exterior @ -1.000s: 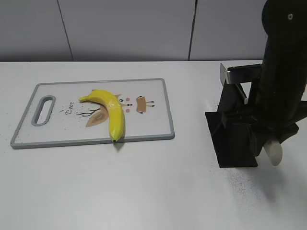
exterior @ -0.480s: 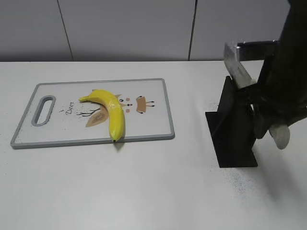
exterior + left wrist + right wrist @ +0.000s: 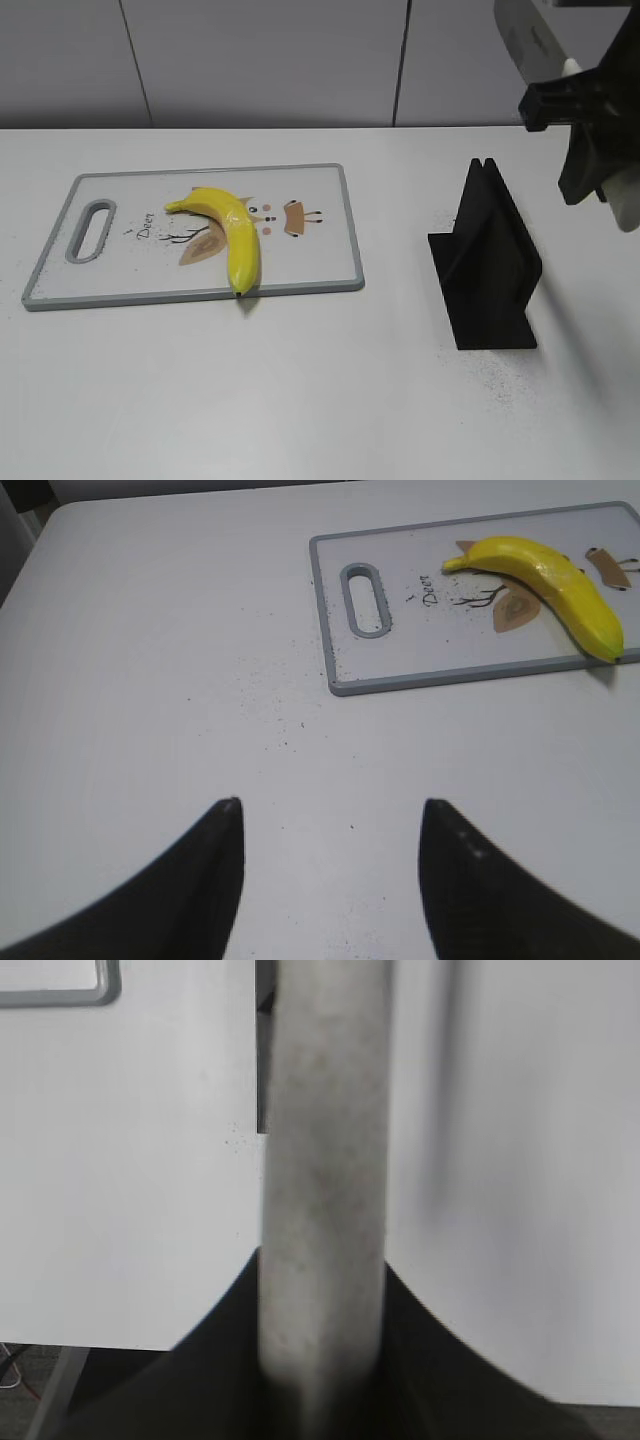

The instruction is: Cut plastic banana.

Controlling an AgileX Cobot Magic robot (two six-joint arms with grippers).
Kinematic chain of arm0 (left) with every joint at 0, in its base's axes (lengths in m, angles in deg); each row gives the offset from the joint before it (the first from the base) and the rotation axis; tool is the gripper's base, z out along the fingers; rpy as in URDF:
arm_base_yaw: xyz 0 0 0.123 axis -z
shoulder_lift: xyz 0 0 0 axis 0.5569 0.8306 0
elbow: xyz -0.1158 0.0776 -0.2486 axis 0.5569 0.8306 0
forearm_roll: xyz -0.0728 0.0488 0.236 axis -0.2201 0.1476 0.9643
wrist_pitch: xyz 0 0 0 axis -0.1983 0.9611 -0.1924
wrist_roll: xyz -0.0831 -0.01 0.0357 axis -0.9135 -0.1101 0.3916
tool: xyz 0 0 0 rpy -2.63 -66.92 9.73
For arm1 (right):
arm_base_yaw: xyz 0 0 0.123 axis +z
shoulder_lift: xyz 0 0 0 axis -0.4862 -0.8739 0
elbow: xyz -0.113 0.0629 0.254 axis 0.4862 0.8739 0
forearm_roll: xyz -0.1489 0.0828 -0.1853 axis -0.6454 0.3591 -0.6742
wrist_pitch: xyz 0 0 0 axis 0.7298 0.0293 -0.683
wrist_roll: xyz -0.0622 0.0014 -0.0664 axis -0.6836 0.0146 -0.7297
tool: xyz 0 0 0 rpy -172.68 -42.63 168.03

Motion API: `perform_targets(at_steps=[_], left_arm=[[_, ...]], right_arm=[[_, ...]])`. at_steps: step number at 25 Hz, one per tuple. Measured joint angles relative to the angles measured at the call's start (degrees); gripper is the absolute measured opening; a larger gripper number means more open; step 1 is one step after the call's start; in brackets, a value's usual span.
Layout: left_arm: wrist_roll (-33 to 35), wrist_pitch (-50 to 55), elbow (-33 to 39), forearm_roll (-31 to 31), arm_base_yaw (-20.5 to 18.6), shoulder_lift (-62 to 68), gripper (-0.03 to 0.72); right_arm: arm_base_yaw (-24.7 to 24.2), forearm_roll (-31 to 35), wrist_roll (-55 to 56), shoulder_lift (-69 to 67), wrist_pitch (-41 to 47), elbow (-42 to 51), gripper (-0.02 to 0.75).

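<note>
A yellow plastic banana (image 3: 232, 232) lies on a white cutting board with a grey rim (image 3: 130, 270); both also show in the left wrist view, banana (image 3: 550, 575) and board (image 3: 400, 660). My right gripper (image 3: 588, 112) is shut on a knife's pale handle (image 3: 325, 1180) and holds it high above the black knife stand (image 3: 490, 265), blade (image 3: 528, 35) pointing up and left. My left gripper (image 3: 330, 815) is open and empty over bare table, left of the board. It does not show in the exterior view.
The black knife stand sits on the white table to the right of the board, slot empty. A corner of the board (image 3: 60, 995) shows in the right wrist view. A grey panelled wall runs behind the table.
My right gripper has risen with the knife, drawing the blade up out of the black stand. The banana and board have not moved.
</note>
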Motion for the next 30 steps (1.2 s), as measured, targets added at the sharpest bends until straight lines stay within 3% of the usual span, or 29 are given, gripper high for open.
perform_targets(at_steps=[10, 15, 20, 24, 30], left_arm=[[4.44, 0.44, -2.95, -0.40, 0.00, 6.67, 0.543], [14.40, -1.86, -5.25, -1.51, 0.00, 15.58, 0.543], [25.77, -5.58, -8.82, -7.41, 0.00, 26.95, 0.543], [36.18, -6.85, -14.48, -10.62, 0.00, 36.76, 0.543], [48.53, -7.37, -25.88, -15.17, 0.00, 51.99, 0.543]], right_arm=[[0.00, 0.00, -27.72, -0.19, 0.25, -5.73, 0.192], [0.00, -0.30, -45.09, -3.69, 0.41, -10.02, 0.192], [0.00, -0.35, -57.91, -11.11, 0.41, -16.03, 0.192], [0.00, -0.54, -70.30, -16.39, 0.41, -21.57, 0.192], [0.00, 0.00, -79.85, -23.75, 0.41, -29.14, 0.192]])
